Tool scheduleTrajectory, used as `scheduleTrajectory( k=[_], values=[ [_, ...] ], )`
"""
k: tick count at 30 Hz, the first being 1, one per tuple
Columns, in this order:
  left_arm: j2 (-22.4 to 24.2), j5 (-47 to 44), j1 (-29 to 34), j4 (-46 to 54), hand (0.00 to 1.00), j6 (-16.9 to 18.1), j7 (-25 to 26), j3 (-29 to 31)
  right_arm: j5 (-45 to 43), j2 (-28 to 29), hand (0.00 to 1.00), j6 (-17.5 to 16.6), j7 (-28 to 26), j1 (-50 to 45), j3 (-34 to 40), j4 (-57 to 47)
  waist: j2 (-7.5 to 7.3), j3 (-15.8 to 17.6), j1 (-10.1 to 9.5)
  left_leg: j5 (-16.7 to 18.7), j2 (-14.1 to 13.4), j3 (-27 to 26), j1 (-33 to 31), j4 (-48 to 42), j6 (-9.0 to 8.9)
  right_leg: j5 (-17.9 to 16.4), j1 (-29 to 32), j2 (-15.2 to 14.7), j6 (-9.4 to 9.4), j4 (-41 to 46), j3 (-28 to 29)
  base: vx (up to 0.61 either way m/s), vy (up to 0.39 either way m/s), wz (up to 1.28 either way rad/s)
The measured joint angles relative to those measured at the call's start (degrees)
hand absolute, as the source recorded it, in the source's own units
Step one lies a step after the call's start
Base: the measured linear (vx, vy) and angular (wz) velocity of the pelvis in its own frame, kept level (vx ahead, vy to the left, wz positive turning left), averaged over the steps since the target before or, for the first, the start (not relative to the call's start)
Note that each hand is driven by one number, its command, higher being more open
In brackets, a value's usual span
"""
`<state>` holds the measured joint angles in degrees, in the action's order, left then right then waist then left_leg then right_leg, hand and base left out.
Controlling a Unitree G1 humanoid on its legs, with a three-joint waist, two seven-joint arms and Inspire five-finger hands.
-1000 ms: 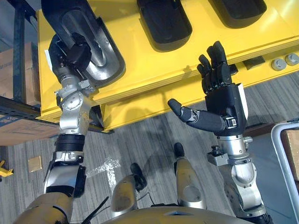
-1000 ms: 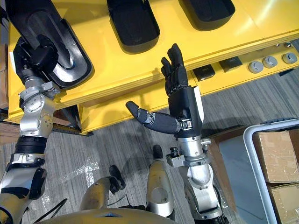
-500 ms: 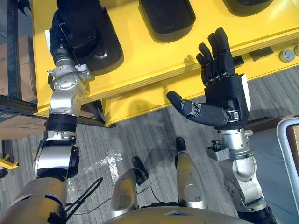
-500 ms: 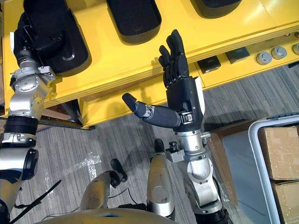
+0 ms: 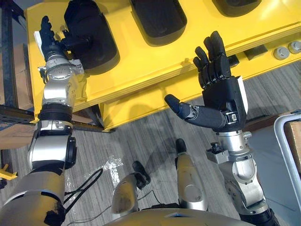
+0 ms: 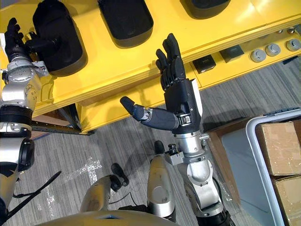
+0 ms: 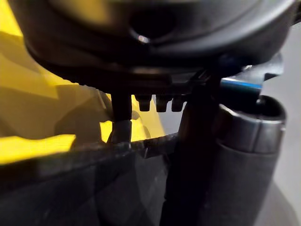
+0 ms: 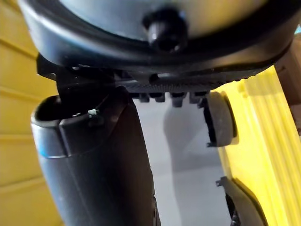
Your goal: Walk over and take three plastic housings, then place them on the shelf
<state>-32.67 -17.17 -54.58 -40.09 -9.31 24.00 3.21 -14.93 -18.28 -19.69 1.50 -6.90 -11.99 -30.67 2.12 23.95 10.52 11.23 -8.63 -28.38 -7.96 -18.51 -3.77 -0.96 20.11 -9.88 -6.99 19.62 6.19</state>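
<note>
Three black plastic housings lie on top of the yellow shelf [image 5: 141,61]: one at the left [image 5: 91,33], one in the middle [image 5: 157,19] and one at the right [image 6: 207,7], cut off by the view's edge. My left hand [image 5: 48,37] is at the left housing's outer side, fingers straight and apart, the thumb reaching toward the housing's rim. It grips nothing. My right hand [image 5: 218,80] is held up, open and empty, in front of the shelf's front edge, with the thumb stretched out to the left.
A lower yellow shelf level carries small black blocks [image 6: 204,73] and grey round parts [image 6: 265,49]. A grey bin [image 6: 256,155] with cardboard boxes stands at the right. A dark metal rack [image 5: 9,56] stands left of the shelf.
My left hand has opened, let go of the left housing and drawn back to its left side; the housing now rests on the shelf. The right hand has kept its pose.
</note>
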Motion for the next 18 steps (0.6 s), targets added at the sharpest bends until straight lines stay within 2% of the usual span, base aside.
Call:
scheduleTrajectory(
  k=[5,8,13,18],
  values=[
    [0.3,-2.9,1.4,0.0,1.0,0.4,2.4,0.0,0.0,0.1,1.0,-0.1,-1.3,-1.7,-0.6,0.0,-0.29,-0.3,1.01,-0.4,0.2,-0.1,3.2,1.7,-0.01,0.1,-3.1,0.0,-0.03,-1.1,-0.7,0.01,0.0,0.0],
    [0.5,-2.7,1.6,1.1,1.0,0.4,3.3,-0.1,0.3,0.1,1.0,-0.3,-2.1,-1.7,-1.5,0.1,-0.63,-1.5,1.12,-2.3,0.9,0.5,4.9,4.0,-0.07,0.1,-4.6,0.0,-0.01,-1.9,-1.5,0.04,-0.02,0.11],
    [0.4,-1.5,4.8,7.1,1.0,0.8,4.8,-0.6,-0.2,0.3,1.0,-1.1,-2.9,-1.4,-1.4,2.5,-0.63,-5.7,1.52,-5.8,2.2,3.7,8.2,10.0,-0.39,0.1,-8.3,-0.2,0.02,-4.4,-4.5,0.05,-0.033,0.25],
    [0.0,0.3,8.3,17.0,1.0,6.9,6.9,-0.2,-1.8,0.3,1.0,-1.1,-4.0,-1.3,0.2,6.9,-0.3,-10.4,0.59,-7.7,2.8,6.0,10.1,14.1,-0.52,0.3,-11.0,0.0,0.25,-7.1,-6.7,0.03,-0.023,0.22]
  ],
)
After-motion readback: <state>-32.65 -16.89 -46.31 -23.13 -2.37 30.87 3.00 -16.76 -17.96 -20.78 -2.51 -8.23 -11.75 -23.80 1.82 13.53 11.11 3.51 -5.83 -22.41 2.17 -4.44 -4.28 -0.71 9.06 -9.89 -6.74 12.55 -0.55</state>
